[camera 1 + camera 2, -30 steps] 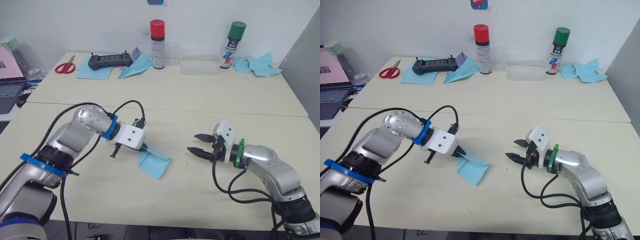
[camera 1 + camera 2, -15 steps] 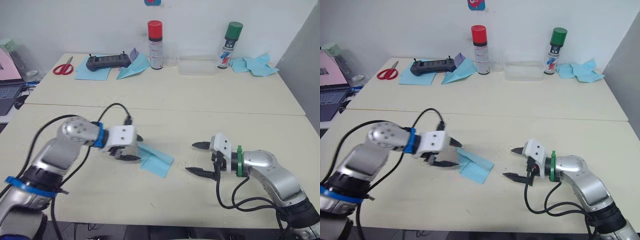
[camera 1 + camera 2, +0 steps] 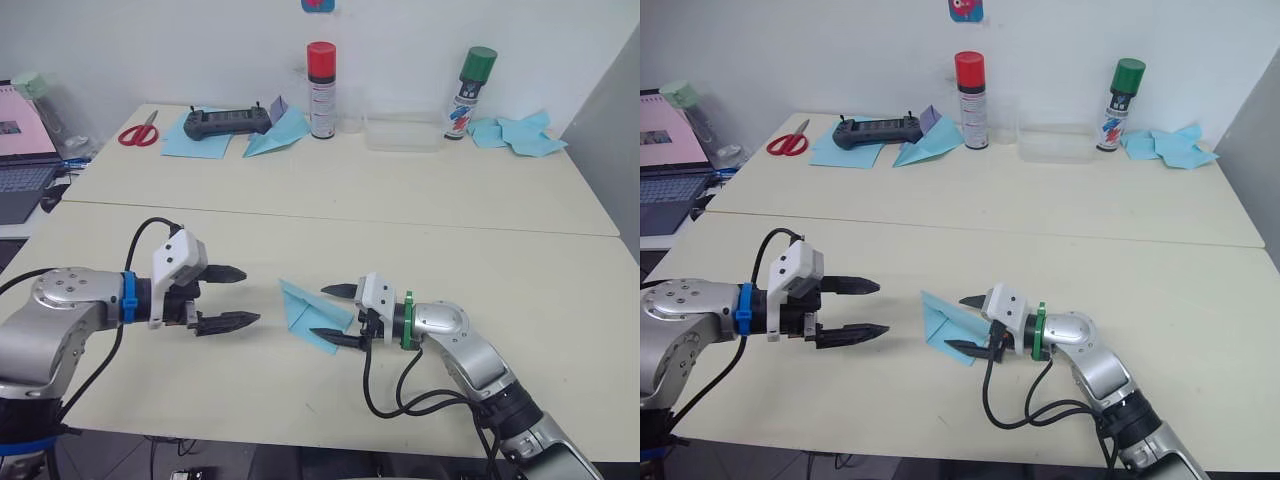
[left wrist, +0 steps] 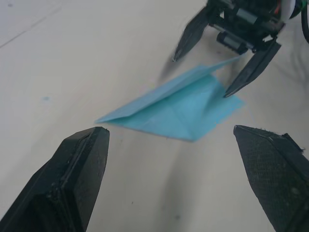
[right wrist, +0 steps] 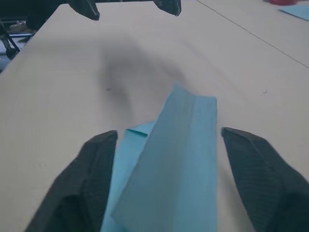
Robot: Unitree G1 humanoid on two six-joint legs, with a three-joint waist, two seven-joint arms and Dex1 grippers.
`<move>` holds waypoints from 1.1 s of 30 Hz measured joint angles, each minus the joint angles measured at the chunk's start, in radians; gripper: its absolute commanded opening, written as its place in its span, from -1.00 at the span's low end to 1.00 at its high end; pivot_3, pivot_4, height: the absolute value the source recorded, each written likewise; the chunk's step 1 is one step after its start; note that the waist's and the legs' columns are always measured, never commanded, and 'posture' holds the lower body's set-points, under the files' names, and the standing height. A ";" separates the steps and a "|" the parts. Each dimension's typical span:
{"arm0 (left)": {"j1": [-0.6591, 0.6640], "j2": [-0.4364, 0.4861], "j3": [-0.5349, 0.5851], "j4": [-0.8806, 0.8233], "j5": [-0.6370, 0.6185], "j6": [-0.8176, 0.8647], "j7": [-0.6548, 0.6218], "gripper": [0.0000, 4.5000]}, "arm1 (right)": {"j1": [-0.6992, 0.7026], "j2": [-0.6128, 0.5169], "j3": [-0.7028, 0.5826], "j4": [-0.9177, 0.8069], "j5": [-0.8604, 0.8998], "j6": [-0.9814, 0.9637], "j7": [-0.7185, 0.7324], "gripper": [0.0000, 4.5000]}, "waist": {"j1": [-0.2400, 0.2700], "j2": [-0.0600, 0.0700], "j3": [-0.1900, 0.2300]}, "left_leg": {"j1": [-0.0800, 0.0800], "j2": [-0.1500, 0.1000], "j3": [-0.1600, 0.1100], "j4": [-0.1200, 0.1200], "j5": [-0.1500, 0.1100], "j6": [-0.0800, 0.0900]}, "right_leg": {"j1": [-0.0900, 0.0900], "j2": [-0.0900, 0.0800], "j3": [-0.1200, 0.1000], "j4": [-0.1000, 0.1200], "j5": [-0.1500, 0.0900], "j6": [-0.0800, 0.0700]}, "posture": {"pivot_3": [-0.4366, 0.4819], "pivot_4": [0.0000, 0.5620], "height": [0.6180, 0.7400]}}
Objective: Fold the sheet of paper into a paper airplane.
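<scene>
The light-blue sheet of paper (image 3: 303, 306) lies folded on the near table. It has a pointed end and a raised ridge crease, like a small paper airplane (image 4: 178, 104). My right gripper (image 3: 318, 311) is at its right end, one finger on each side of the ridge (image 5: 178, 145), jaws apart with gaps to the paper. My left gripper (image 3: 250, 295) is open a short way to the left of the paper, holding nothing and pointing at it.
Along the far table stand a red spray can (image 3: 321, 75), a clear container (image 3: 402, 132) and a green spray can (image 3: 473, 78). There are also crumpled blue paper (image 3: 520, 132), another blue plane (image 3: 280, 132), a controller (image 3: 225, 121) and scissors (image 3: 138, 130). A laptop (image 3: 20, 150) sits far left.
My left gripper let go of the paper, opened wide and drew back to the left. My right gripper moved left across the table until its fingers bracket the paper's right end.
</scene>
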 measured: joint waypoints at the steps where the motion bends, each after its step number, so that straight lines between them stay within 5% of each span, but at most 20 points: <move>1: 0.008 -0.006 0.010 -0.011 -0.004 0.008 0.017 1.00 | 0.000 -0.007 -0.001 0.000 -0.002 -0.005 0.005 -0.11 | -0.001 0.000 0.000 | 0.000 0.000 0.000 0.000 0.000 0.000 | 0.000 0.000 0.000 0.000 0.000 0.000 | -0.05 -0.47 1.00; 7: 0.054 -0.031 0.026 -0.053 -0.019 0.017 0.078 1.00 | 0.008 -0.066 -0.016 -0.002 -0.002 -0.042 0.046 -0.99 | -0.005 0.000 0.000 | 0.001 0.000 0.000 0.000 0.000 0.000 | 0.000 0.000 0.000 0.000 0.000 0.000 | -0.05 -0.47 1.00; 19: 0.033 -0.073 -0.006 -0.057 -0.020 0.018 0.116 1.00 | 0.112 -0.265 -0.113 -0.097 0.082 -0.078 0.228 -0.99 | -0.002 0.000 0.000 | 0.001 0.000 0.001 0.000 0.000 0.000 | 0.001 0.000 0.001 0.000 0.000 0.000 | -0.05 -0.47 1.00; 22: 0.016 -0.085 -0.033 -0.057 -0.020 0.018 0.118 1.00 | 0.119 -0.260 -0.113 -0.116 0.105 -0.055 0.235 -0.74 | -0.004 0.000 0.000 | 0.001 -0.001 0.002 0.000 0.000 0.000 | 0.001 0.000 0.002 0.000 0.000 0.000 | -0.05 -0.47 1.00; 30: 0.003 -0.086 -0.052 -0.047 -0.017 0.010 0.117 1.00 | 0.131 -0.340 -0.135 -0.239 0.148 0.014 0.271 0.54 | -0.005 0.000 0.000 | 0.002 -0.001 0.002 0.000 0.000 0.000 | 0.001 -0.001 0.002 0.000 0.000 0.000 | -0.05 -0.47 1.00; 33: -0.012 -0.097 -0.061 -0.027 -0.010 0.005 0.120 1.00 | 0.110 -0.351 -0.179 -0.309 0.250 0.152 0.262 0.54 | -0.005 0.000 0.000 | 0.002 -0.001 0.002 0.000 0.000 0.000 | 0.001 0.000 0.002 0.000 0.000 0.000 | -0.05 -0.47 1.00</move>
